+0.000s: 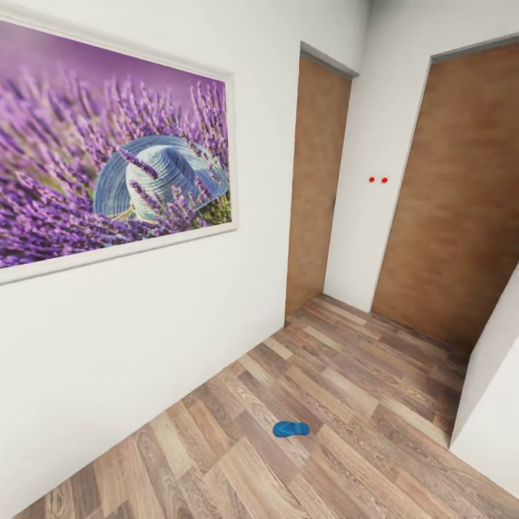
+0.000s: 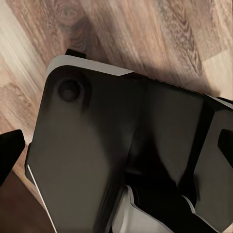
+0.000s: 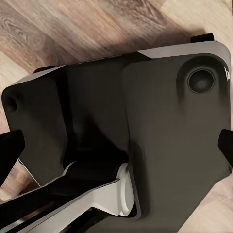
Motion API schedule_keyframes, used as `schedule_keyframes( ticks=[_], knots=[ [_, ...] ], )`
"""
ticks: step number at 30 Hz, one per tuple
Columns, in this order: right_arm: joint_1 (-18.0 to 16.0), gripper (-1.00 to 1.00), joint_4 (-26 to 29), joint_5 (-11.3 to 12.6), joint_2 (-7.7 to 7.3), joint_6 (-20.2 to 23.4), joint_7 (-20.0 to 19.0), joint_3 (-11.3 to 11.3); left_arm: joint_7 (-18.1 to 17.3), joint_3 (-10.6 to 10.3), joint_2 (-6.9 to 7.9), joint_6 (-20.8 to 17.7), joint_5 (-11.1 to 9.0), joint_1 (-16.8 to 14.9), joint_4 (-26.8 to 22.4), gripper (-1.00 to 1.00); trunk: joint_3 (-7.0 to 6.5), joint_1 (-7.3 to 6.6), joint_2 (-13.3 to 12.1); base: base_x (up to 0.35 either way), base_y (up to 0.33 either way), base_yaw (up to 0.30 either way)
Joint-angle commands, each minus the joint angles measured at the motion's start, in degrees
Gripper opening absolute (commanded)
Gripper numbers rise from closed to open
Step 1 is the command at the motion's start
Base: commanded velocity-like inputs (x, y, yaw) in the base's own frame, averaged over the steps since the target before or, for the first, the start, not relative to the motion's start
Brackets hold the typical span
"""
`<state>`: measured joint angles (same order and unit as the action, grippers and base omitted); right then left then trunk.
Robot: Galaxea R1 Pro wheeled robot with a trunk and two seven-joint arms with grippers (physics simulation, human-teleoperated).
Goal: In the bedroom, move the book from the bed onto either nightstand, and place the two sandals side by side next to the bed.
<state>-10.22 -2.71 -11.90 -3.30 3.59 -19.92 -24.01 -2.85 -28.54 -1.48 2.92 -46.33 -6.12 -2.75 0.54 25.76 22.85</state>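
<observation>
One blue sandal (image 1: pixel 290 429) lies alone on the wood-plank floor (image 1: pixel 360 404) at the lower middle of the head view, below a lavender picture (image 1: pixel 108 144) and two brown doors (image 1: pixel 454 194). By my judgement it awaits collecting and nothing looks finished. Whether either pincer is wide or narrow I cannot tell.

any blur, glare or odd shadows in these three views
Head view: sharp, flat even light, no glare, only a faint shadow under the blue sandal on the wood floor. Left wrist view: dark robot base soft and blurred, floor grain crisper. Right wrist view: same blur on the base.
</observation>
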Motion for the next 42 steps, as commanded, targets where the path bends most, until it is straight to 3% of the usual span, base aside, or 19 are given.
schedule_keyframes(
  ticks=[1, 42],
  knots=[
    [-0.1, 1.0, -0.1, -0.5, -0.04, 0.1, -0.1, -0.5, -0.2, -0.5, -0.01, 0.2, -0.6, 0.0, 0.1, 1.0, 0.06, 0.03, 0.1, 0.0, 0.021, -0.255],
    [-0.1, 1.0, -0.1, -0.5, -0.04, 0.1, -0.1, -0.5, -0.2, -0.5, -0.1, 0.2, -0.6, 0.0, 0.1, 1.0, 0.06, 0.03, 0.1, 0.0, 0.063, -0.227]
  ],
)
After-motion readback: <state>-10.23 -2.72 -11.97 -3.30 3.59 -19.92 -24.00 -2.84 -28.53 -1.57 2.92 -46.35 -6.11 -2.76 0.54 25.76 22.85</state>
